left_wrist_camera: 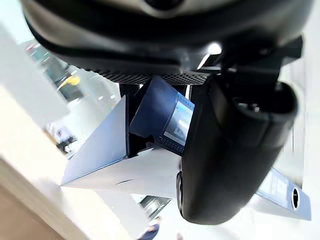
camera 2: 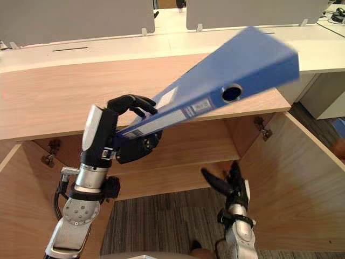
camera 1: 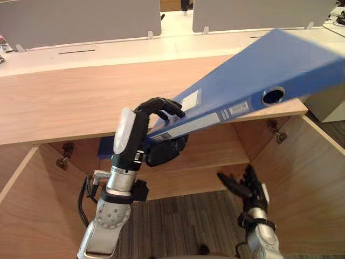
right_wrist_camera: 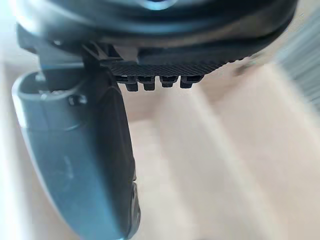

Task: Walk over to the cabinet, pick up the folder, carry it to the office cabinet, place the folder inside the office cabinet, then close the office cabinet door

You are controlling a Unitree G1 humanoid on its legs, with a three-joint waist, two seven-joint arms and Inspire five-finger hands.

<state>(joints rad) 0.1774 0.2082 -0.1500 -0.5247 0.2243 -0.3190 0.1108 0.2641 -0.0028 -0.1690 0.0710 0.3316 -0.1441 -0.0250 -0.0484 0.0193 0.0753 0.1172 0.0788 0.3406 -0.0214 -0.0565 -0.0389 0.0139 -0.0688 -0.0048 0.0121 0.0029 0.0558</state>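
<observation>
1. While the cabinet (camera 1: 64, 102) stands with both doors swung wide, the robot's left hand (camera 1: 161, 129) holds a blue folder (camera 1: 259, 75) in the air in front of the opening.
2. Its fingers (camera 1: 167, 105) are curled over the folder's lower end and the thumb is clamped underneath, so the grip closes firmly on that one corner.
3. From the hand, the folder slants up and away toward the robot's right. Its far end rises above the wooden cabinet top, and its labelled spine with a round finger hole (camera 1: 273, 96) faces the viewer.
4. Lower down, the right hand (camera 1: 248, 191) hangs at the mouth of the cabinet, just beside the open right door (camera 1: 318, 183). Its fingers are spread loose and hold nothing.
5. Inside the cabinet, a wooden shelf (camera 2: 172, 181) runs across behind both hands. The left door (camera 1: 32, 216) stands open on the other side.
6. Striped grey carpet (camera 1: 178, 221) covers the floor between the doors.
7. Behind the cabinet is a white desk (camera 1: 108, 51) with grey partition screens (camera 1: 81, 19).
</observation>
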